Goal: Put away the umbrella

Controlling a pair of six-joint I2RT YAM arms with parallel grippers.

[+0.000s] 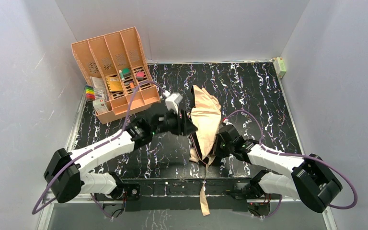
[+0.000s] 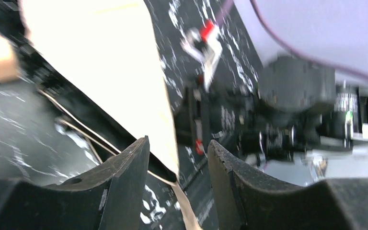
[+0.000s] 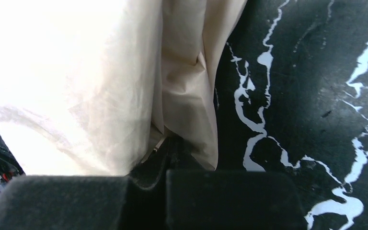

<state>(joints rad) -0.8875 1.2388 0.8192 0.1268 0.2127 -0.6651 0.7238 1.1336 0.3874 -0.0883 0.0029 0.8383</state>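
Note:
The umbrella [image 1: 205, 117] lies half folded in the middle of the black marbled table [image 1: 263, 100], pale peach fabric over dark ribs. Its strap [image 1: 204, 197] trails over the near edge. My left gripper [image 1: 190, 126] is at its left side. In the left wrist view that gripper [image 2: 178, 142] is open, with the umbrella [image 2: 100, 62] lying below and beyond the empty fingers. My right gripper [image 1: 218, 139] is at the umbrella's right side. It [image 3: 170, 144] is shut on the umbrella [image 3: 76, 86], pinching fabric and a thin rib.
An orange-peach slotted organizer [image 1: 115, 72] with small items stands tilted at the back left. A small pale box [image 1: 279, 67] sits at the back right corner. Grey walls enclose the table. The right arm [image 2: 292, 91] fills the right of the left wrist view.

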